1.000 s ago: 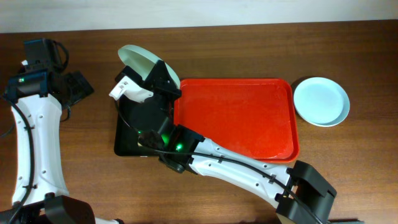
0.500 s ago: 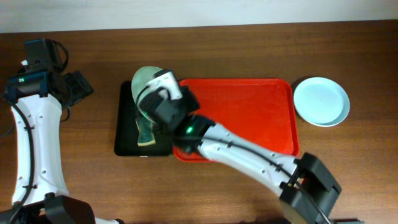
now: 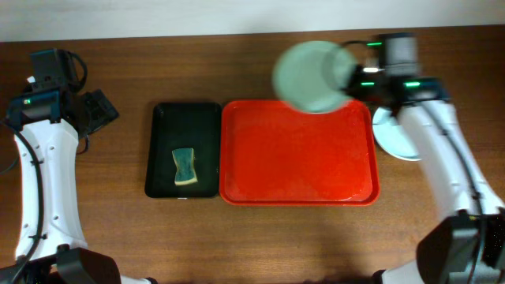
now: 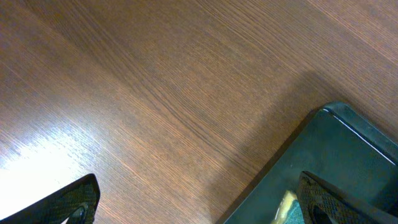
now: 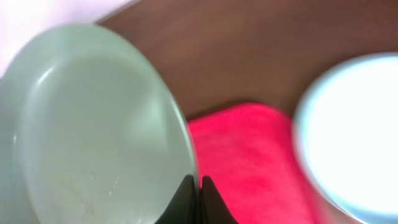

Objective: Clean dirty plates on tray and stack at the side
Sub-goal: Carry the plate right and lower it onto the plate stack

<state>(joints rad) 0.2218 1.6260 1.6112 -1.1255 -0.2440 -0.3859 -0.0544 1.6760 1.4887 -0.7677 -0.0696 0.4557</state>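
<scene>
Mint plate [image 3: 312,76] pinched by right fingers [image 5: 210,202] above red tray [image 3: 298,154]; left fingers [image 4: 68,202] spread near black tray [image 3: 162,150].

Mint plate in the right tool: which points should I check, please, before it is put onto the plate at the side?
1. Right tool shut on the mint plate rim: ok.
2. Mint plate clean: cannot tell, wrist view blurred.
3. Side plate bare, ready for stacking: ok.
4. Red tray holds no further plates: ok.
5. Sponge lies in the black tray: ok.
6. Left tool open, far from the path: ok.
</scene>
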